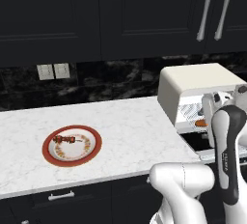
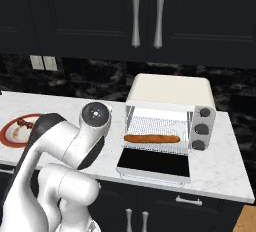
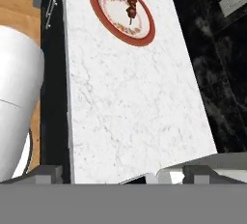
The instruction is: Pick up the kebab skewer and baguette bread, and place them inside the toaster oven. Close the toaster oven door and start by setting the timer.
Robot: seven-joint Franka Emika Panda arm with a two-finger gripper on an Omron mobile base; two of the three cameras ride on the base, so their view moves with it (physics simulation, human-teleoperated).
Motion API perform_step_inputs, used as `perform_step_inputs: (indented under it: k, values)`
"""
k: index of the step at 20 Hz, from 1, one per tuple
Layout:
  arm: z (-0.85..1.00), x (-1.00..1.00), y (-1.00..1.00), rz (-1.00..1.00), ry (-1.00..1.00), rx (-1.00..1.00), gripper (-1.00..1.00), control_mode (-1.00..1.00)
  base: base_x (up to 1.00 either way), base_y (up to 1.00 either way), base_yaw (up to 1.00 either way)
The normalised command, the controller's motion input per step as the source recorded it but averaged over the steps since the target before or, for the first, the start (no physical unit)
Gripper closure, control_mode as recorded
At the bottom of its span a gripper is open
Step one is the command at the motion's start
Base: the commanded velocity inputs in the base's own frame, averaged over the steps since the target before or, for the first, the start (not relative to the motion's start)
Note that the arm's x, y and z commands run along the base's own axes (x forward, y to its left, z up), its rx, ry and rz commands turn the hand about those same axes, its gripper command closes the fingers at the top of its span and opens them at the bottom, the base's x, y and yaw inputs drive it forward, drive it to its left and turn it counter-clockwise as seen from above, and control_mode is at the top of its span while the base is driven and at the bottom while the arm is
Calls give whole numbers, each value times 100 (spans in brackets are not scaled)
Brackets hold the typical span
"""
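With slim orange-brown baguette (image 2: 151, 138) already on cream toaster oven (image 2: 170, 92) rack, tool (image 3: 123, 174) spread, empty; next: reach reddish kebab skewer (image 1: 67, 139) on red-rimmed plate (image 1: 48, 150), lower left.

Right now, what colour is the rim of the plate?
Red, around a pale floral centre; the plate shows best in the hand view.

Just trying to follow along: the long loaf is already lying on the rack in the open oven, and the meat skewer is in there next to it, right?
Not quite. The baguette does lie on the rack of the open toaster oven, as the right base view shows. But the kebab skewer is still on the red-rimmed plate on the counter, seen in the left base view.
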Motion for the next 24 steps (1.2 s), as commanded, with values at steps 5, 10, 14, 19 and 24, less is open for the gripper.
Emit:
perform_step_inputs:
  k: [5, 10, 14, 19, 24]
  values:
    - [29, 20, 100, 0, 17, -9, -100, -100, 0, 0, 0]
    - [0, 52, 100, 0, 12, -11, -100, -100, 0, 0, 0]
    - [0, 53, 100, 0, 12, -1, -100, -100, 0, 0, 0]
    - [0, 37, 100, -1, 12, 0, -100, -100, 0, 0, 0]
    - [-1, 27, 100, -5, 8, 0, -100, -100, 0, 0, 0]
